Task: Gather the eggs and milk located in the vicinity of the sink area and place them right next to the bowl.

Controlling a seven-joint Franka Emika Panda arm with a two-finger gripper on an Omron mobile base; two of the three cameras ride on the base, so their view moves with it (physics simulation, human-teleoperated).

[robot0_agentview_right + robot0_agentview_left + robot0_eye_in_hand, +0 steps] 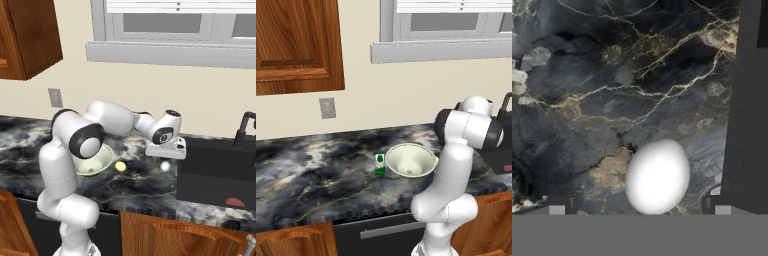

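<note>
A white egg (657, 176) is seen on the dark marble counter (587, 100) directly below the gripper (639, 209), centred between the two finger tips (557, 210), which stand spread wide with nothing held. In the hand view the egg's long axis runs roughly up the picture, across the line joining the tips, so the narrow width is presented to the jaws; a straight descent is judged to be all that the grasp needs.

In the right base view the same egg (165, 166) is seen just under the gripper (165, 153), close to the edge of the black sink (215, 165). A second, yellowish egg (120, 166) is seen nearer the bowl (95, 162), just beside its rim but apart from it. In the left base view the milk (380, 165) is seen upright just beside the bowl (411, 160), and appears already placed.

The gap between tips and egg cannot be judged. The bowl is partly covered by the arm in the right base view.
</note>
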